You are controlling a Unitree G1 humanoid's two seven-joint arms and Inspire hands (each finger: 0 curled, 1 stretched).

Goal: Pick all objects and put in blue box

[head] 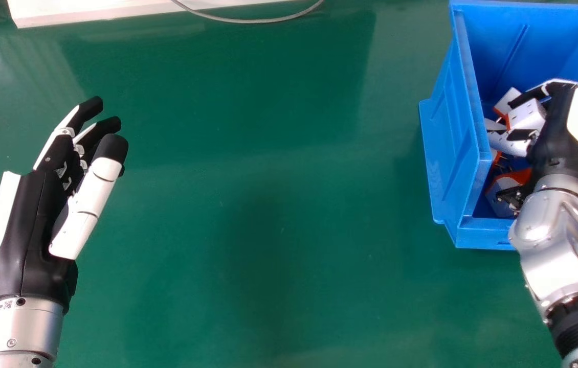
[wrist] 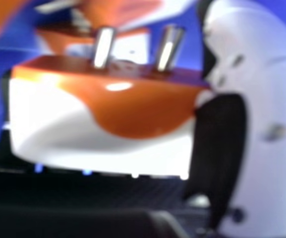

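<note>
1. The right hand [head: 560, 138] is inside the blue box [head: 465, 117], fingers and thumb closed around a white-and-orange plug [wrist: 103, 109].
2. The plug sits between them, its two metal prongs exposed, one end against the thumb [wrist: 222, 148].
3. More white-and-orange pieces [head: 509, 184] lie in the box, near the hand.
4. The box's left wall stands near the hand; the silver forearm [head: 555, 245] crosses above the near rim. Open room lies between fingers and far wall.
5. Green tabletop [head: 268, 179] separates the box from the left hand [head: 33, 220], whose fingers are relaxed.
</note>
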